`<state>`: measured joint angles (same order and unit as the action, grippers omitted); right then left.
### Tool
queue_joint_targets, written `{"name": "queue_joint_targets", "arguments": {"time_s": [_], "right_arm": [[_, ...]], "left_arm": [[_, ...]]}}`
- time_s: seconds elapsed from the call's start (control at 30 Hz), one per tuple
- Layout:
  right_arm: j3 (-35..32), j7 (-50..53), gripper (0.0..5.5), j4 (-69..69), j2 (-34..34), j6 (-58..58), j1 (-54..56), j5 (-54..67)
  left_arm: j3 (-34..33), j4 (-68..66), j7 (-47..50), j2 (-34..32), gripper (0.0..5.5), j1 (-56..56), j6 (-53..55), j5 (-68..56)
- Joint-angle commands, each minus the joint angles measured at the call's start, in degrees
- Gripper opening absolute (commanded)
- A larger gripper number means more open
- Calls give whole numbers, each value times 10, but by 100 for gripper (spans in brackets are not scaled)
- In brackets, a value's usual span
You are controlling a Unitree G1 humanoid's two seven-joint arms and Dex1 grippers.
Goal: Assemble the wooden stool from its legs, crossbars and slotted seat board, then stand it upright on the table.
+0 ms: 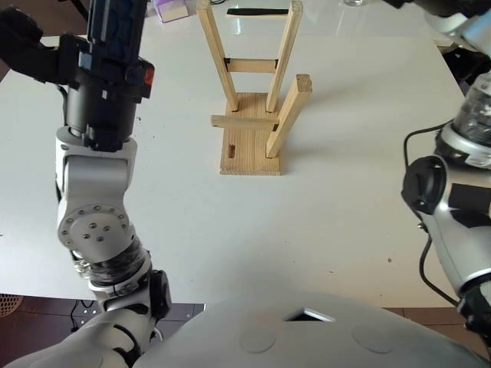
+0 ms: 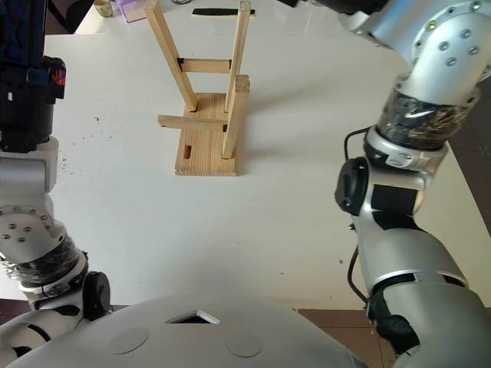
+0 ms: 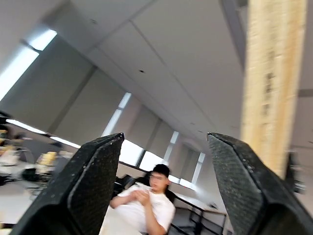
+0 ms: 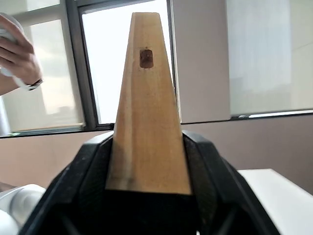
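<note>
"What's in the grippers?"
"The right gripper (image 4: 149, 169) pinches one leg (image 4: 146, 107). The left gripper (image 3: 164, 166) is spread, holding nothing."
"And the rest?"
"The seat board (image 1: 247, 149) lies near the middle of the table, three legs (image 1: 218, 54) in. I think one is left, then flip."

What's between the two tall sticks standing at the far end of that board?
A short crossbar joins the left leg and the right leg partway up; under it the gap is bare down to the seat board. Both eye views show it.
</note>
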<state>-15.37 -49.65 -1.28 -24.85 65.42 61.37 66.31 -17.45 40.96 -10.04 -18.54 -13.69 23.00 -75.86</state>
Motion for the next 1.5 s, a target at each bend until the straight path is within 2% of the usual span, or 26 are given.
{"name": "queue_joint_targets", "arguments": {"time_s": [0.03,0.13,0.3,0.57,0.77,0.97,1.1,1.3,1.4,1.43,1.5], "right_arm": [[38,-91,205,6,-78,20,-14,-14],[77,-169,205,38,-132,15,-65,-36],[110,-229,205,33,-161,-11,-98,-70],[111,-246,205,42,-161,-4,-121,-64],[110,-250,205,45,-165,1,-129,-59],[112,-248,205,50,-162,2,-132,-59],[111,-241,205,45,-155,7,-128,-53],[104,-217,205,58,-134,20,-134,-33],[113,-201,205,67,-127,-8,-141,-62],[115,-205,243,65,-128,-23,-144,-72],[115,-201,267,58,-126,-46,-146,-89]], "left_arm": [[7,29,-58,-70,316,43,47,-38],[9,37,-82,-98,357,52,61,-64],[30,31,-85,-110,362,15,58,-98],[65,16,-65,-88,362,-28,41,-102],[57,16,-60,-86,362,-22,31,-114],[45,12,-77,-102,281,-14,36,-119],[43,10,-86,-109,207,-13,36,-119],[50,0,-97,-109,207,-19,37,-115],[51,-4,-94,-109,207,-19,33,-105],[51,-6,-93,-109,207,-18,32,-102],[51,-11,-95,-108,205,-19,31,-95]]}}
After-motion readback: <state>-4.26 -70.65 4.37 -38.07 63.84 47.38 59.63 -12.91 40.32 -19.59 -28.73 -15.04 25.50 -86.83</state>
